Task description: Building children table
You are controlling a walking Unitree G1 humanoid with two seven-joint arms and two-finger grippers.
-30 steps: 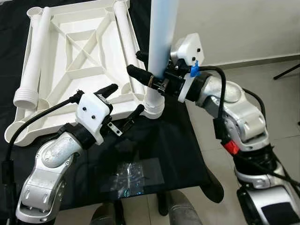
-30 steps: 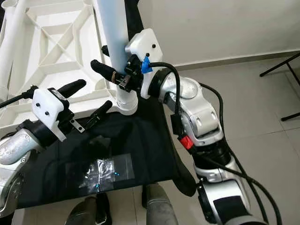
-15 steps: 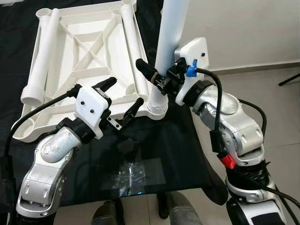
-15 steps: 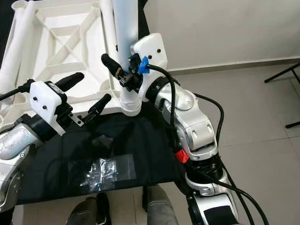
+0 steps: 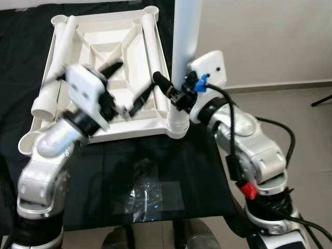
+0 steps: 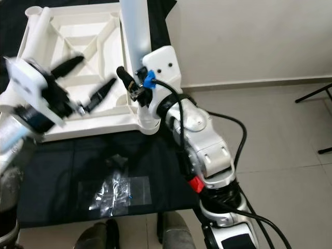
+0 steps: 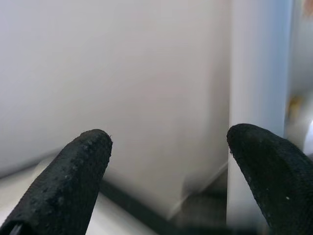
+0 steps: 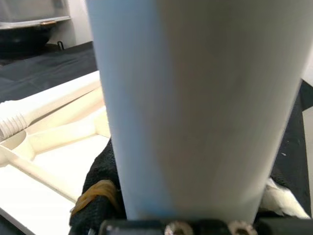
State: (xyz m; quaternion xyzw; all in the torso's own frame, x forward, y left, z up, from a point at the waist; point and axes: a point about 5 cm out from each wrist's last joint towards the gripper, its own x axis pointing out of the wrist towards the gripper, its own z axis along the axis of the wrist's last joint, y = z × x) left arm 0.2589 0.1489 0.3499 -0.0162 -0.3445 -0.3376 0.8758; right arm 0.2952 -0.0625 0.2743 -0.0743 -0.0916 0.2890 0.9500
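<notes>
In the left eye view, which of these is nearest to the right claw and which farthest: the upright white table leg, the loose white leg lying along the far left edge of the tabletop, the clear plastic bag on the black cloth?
1. Upright white table leg: gripped in the right claw.
2. Clear plastic bag: below the claw, on the black cloth, nearer the robot.
3. Loose white leg: far left edge of the upturned white tabletop.

The white tabletop (image 6: 78, 111) lies upside down on the black cloth (image 6: 62, 171), ribs facing up. At its near right corner a white leg (image 6: 136, 39) stands upright in the socket, and the right gripper (image 6: 136, 85) is clamped around it just above the tabletop. The left gripper (image 6: 85, 80) hovers over the tabletop, fingers spread, blurred. A clear plastic bag (image 6: 114, 192) sits on the cloth, near the tabletop's front edge.
</notes>
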